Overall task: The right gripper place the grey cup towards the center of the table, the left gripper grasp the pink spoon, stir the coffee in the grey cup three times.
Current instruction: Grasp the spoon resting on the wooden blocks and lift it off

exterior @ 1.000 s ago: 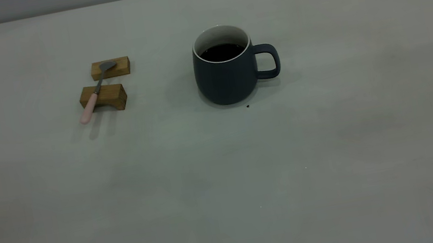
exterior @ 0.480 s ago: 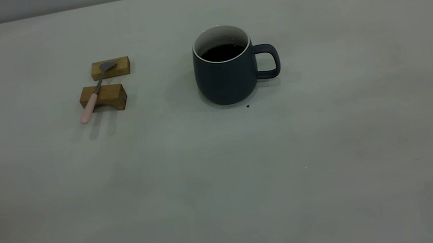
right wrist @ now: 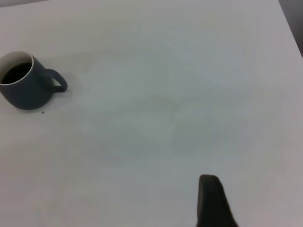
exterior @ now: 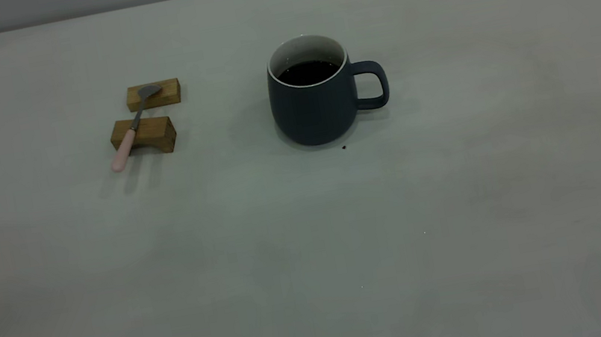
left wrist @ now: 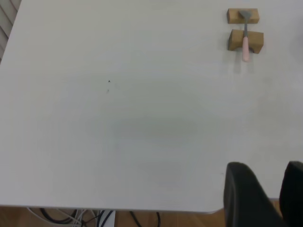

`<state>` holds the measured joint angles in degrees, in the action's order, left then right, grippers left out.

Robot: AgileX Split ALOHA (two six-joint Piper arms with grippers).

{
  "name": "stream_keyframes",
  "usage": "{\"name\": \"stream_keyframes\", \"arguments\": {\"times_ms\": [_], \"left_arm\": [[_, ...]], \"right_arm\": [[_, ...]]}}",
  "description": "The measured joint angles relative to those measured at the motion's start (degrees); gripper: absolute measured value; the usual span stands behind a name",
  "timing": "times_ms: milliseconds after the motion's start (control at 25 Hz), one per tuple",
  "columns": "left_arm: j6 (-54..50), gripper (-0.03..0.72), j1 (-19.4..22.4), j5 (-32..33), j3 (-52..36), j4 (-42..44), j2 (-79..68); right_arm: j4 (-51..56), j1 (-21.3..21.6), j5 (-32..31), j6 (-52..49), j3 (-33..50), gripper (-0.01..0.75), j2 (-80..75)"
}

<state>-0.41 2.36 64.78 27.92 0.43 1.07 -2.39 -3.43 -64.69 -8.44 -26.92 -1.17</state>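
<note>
Neither arm shows in the exterior view. In the left wrist view we see the left gripper point(left wrist: 271, 196) only as two dark finger tips cut off by the frame's edge; there's a gap btwn them, rest of the gripper out of frame. The right gripper point(right wrist: 214, 201) in the right wrist view is one dark finger, cut by the edge, so we can't tell how its jaws stand. The grey cup point(right wrist: 24, 85) is clipped at that frame's edge. The pink spoon point(left wrist: 245, 34) is out of frame there.
</note>
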Motion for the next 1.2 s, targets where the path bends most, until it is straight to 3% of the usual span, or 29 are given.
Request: {"name": "stream_keyframes", "arguments": {"times_ms": [640,760,1000,1200], "left_arm": [[0.00,0.265,0.00,-0.40,0.19,-0.74,-0.82],[0.00,0.315,0.00,-4.48,1.34,-1.34,-6.27],[3.01,0.525,0.00,-12.63,4.99,-5.71,-27.87],[4.27,0.577,0.00,-19.86,8.96,-10.27,-47.76]], "right_arm": [[-0.05,0.00,0.00,0.04,0.00,0.491,0.00],[-0.05,0.00,0.00,0.04,0.00,0.491,0.00],[-0.05,0.00,0.00,0.04,0.00,0.491,0.00],[-0.05,0.00,0.00,0.11,0.00,0.491,0.00]]}}
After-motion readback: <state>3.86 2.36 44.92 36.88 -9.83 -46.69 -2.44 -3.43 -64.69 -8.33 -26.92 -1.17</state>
